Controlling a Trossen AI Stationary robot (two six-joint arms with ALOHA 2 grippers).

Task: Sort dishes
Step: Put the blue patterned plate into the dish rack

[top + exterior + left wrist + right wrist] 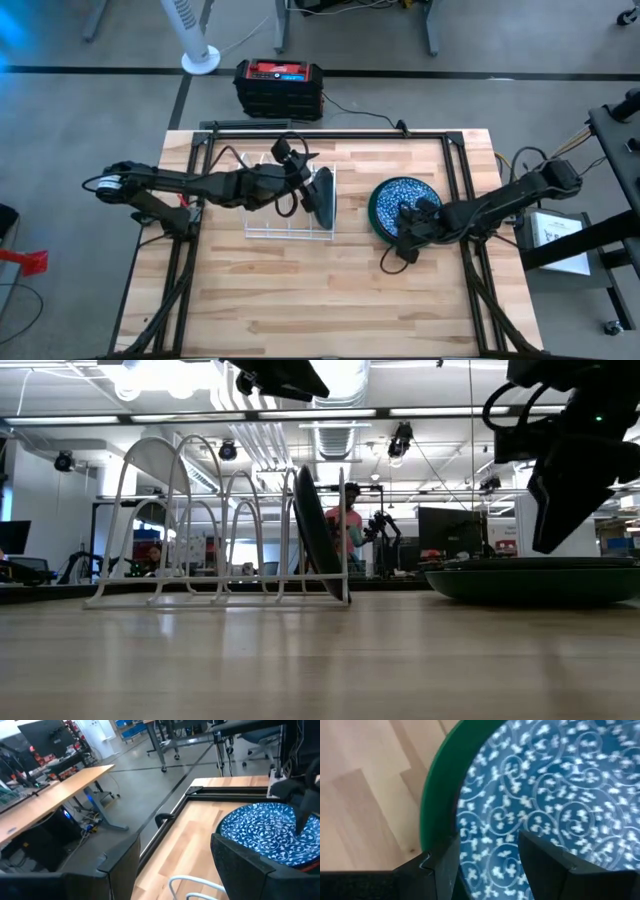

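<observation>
Pale wood planks are making up the table [300,290], framed in black rails. I am seeing the white wire rack [288,210] near its middle, one dark plate [322,197] standing on edge in the rack's right end. Left gripper [305,175] is hovering over that rack, fingers apart, holding nothing. Blue patterned plate [402,197] is lying on a green plate [437,785] toward the right edge; right gripper [408,222] is sitting over its rim, fingers spread, nothing gripped. Beyond: grey floor, desks, monitors, a person [348,525] standing far back.
</observation>
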